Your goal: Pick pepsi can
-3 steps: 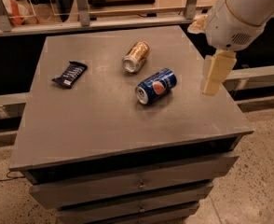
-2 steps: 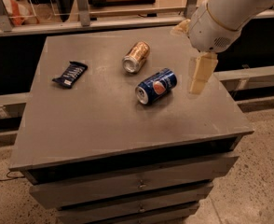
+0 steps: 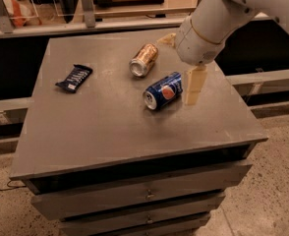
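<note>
The pepsi can (image 3: 162, 91), blue with a round red-white-blue logo, lies on its side near the middle right of the grey cabinet top (image 3: 110, 127). My gripper (image 3: 177, 71) hangs from the white arm just right of the can and slightly above it. It is open. One cream finger (image 3: 193, 85) points down right beside the can's right end, and the other finger (image 3: 166, 39) sticks out behind the arm near the far edge. The gripper holds nothing.
A gold can (image 3: 143, 60) lies on its side just behind the pepsi can. A dark blue snack wrapper (image 3: 74, 77) lies at the left. The cabinet has drawers (image 3: 144, 193) in front. A rail and shelf (image 3: 85, 26) run behind it.
The arm has swung left and nearer, bringing the gripper from the cabinet's right edge to right beside the pepsi can. The cans and the wrapper have not moved.
</note>
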### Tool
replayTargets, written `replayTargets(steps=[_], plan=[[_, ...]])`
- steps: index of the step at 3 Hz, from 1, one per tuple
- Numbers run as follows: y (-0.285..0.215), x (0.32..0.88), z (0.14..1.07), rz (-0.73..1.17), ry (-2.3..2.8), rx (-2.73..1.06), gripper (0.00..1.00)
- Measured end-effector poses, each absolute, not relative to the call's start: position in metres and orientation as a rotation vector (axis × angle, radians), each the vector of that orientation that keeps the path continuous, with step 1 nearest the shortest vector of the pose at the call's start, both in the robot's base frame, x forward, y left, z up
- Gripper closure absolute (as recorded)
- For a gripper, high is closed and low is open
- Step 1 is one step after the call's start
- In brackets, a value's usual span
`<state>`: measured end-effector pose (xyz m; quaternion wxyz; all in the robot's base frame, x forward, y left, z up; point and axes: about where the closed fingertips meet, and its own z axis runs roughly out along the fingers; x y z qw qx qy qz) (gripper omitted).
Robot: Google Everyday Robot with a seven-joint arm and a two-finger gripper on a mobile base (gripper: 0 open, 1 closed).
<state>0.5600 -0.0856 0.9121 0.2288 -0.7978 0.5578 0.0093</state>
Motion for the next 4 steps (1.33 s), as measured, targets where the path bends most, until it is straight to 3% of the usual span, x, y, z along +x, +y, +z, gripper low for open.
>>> replayTargets(steps=[4], plan=[[-0.073,0.554,0.864,0.024,1.158,-2.567,0.0]])
